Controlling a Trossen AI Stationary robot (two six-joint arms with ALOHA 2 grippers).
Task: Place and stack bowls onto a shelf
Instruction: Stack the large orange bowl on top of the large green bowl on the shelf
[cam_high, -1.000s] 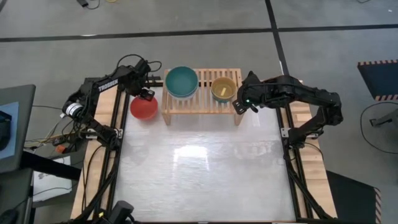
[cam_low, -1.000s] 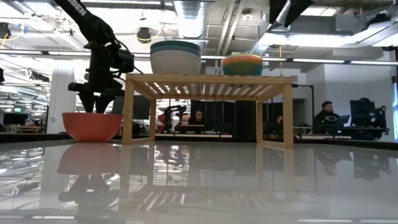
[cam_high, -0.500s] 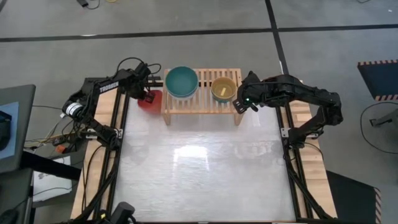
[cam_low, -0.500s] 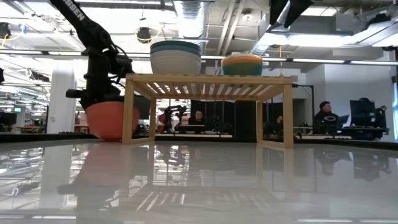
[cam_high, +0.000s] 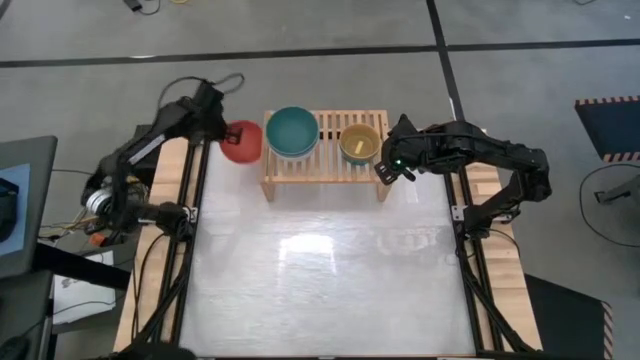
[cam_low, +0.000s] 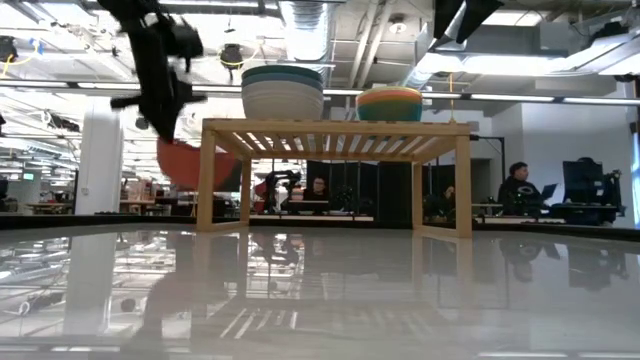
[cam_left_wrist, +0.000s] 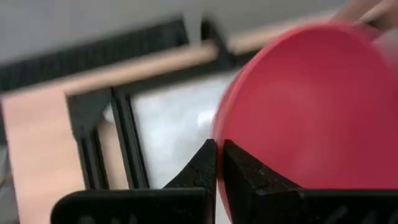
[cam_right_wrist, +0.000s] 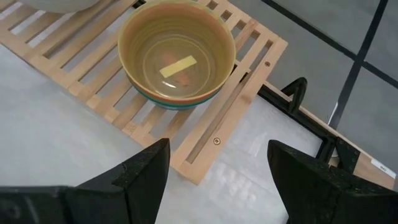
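A red bowl (cam_high: 241, 141) hangs in the air just left of the shelf (cam_high: 325, 172), with my left gripper (cam_high: 216, 129) shut on it. In the low view the red bowl (cam_low: 186, 163) is tilted and sits below the level of the shelf's top (cam_low: 335, 127). On the shelf rest two stacks on their bases: large bowls with a blue one on top (cam_high: 292, 131), and small bowls with a yellow one on top (cam_high: 360, 143). My right gripper (cam_right_wrist: 217, 180) stands open at the shelf's right end, near the yellow bowl (cam_right_wrist: 177, 56), touching nothing. My left gripper pinches the red bowl's rim (cam_left_wrist: 216, 132) between its two fingers, on the side of the bowl toward the table's left. One finger (cam_left_wrist: 245, 174) lies on the inner wall, the other on the outside. The bowl is lifted clear of the table and tilted.
The shelf stands at the table's far edge, with bare slats (cam_high: 325, 122) between the two stacks. The glossy tabletop (cam_high: 330, 260) spreads out in front of it. People sit at desks (cam_low: 520, 190) in the room beyond.
My left gripper has shut on the red bowl's rim and risen, going toward the table's far edge. The bowl, which stood on the table left of the shelf, is now lifted clear and tipped. My right arm has kept still.
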